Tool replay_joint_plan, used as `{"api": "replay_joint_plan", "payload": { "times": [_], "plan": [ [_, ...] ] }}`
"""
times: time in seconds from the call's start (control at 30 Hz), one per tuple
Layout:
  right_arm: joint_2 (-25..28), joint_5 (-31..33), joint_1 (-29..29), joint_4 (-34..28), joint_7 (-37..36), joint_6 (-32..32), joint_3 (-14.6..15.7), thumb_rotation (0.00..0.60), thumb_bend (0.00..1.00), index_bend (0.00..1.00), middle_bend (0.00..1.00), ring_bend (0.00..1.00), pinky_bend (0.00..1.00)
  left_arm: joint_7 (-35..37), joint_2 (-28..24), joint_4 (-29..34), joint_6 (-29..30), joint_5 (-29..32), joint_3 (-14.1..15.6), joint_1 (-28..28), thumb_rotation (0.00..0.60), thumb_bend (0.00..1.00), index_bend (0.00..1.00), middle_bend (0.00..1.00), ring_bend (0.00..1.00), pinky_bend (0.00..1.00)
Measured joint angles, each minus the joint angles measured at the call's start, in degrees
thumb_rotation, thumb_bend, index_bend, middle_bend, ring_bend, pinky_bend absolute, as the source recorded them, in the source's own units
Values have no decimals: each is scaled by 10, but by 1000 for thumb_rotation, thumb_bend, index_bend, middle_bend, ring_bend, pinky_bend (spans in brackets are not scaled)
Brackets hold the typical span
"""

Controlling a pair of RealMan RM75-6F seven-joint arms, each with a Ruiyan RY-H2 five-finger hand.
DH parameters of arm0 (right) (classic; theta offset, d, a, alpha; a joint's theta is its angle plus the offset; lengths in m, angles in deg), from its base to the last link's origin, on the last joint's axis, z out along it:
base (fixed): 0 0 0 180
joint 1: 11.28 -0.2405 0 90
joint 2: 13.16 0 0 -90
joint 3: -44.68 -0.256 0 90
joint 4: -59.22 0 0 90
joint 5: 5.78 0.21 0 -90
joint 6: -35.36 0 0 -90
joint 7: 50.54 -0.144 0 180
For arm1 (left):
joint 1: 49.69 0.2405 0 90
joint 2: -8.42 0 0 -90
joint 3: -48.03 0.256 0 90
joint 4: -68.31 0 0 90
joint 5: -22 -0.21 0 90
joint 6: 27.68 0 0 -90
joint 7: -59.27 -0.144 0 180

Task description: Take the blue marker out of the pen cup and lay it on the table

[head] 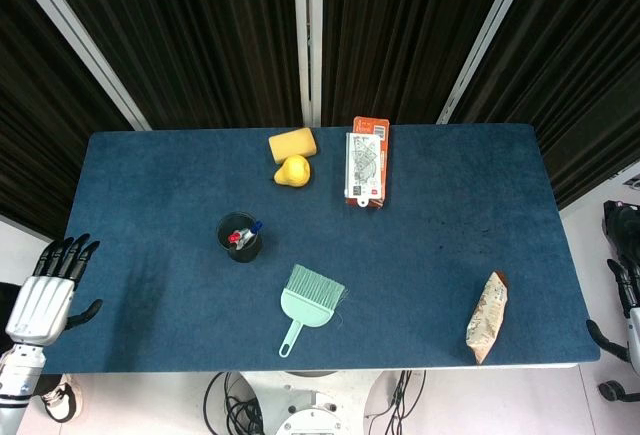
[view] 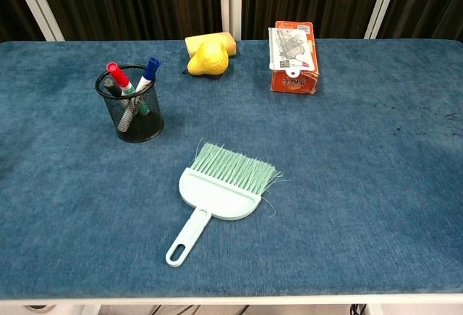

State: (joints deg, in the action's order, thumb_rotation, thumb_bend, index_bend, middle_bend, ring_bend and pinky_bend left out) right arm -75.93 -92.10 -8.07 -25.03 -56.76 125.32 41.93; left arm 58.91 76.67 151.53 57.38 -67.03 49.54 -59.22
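Note:
A black mesh pen cup [head: 240, 237] [view: 131, 105] stands left of the table's middle. A blue-capped marker [view: 148, 72] [head: 254, 227] leans in it toward the right, and a red-capped marker [view: 117, 75] [head: 234, 239] leans beside it. My left hand [head: 52, 285] hangs off the table's left edge, fingers open and slightly curled, holding nothing. My right hand [head: 623, 265] sits off the right edge, partly cut by the frame, with nothing seen in it. Neither hand appears in the chest view.
A mint-green hand brush [head: 306, 305] [view: 217, 195] lies near the front middle of the blue table [head: 450, 235]. A yellow sponge [head: 292, 143] and yellow pear [head: 292, 170] sit at the back, next to an orange box [head: 367, 162]. A snack packet [head: 487, 317] lies front right.

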Motion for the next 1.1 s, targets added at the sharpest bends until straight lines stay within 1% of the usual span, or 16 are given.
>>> {"api": "replay_joint_plan", "payload": {
  "times": [0.23, 0.63, 0.87, 0.97, 1.1],
  "plan": [
    [3, -5, -2, -7, -2, 4, -2, 600, 176, 0, 0, 0, 0, 1, -2, 5, 1, -2, -2, 3, 600, 219, 63, 5, 0, 35],
    [17, -4, 2, -25, -6, 12, -3, 600, 176, 0, 0, 0, 0, -8, -14, 36, -4, -9, -6, 3, 600, 218, 63, 8, 0, 59],
    [20, -3, 0, -32, 0, 9, -4, 600, 176, 0, 0, 0, 0, -5, -13, 44, -9, -19, -12, -6, 600, 219, 63, 40, 0, 71],
    [21, -6, 0, -36, 3, 9, -3, 600, 176, 0, 0, 0, 0, -18, -16, 60, -18, -26, -14, -15, 600, 220, 64, 44, 0, 89],
    [24, -7, 0, -42, 5, 12, -3, 600, 176, 0, 0, 0, 0, -43, -29, 105, -39, -33, -22, -36, 600, 222, 71, 63, 0, 123]
  ]
}}
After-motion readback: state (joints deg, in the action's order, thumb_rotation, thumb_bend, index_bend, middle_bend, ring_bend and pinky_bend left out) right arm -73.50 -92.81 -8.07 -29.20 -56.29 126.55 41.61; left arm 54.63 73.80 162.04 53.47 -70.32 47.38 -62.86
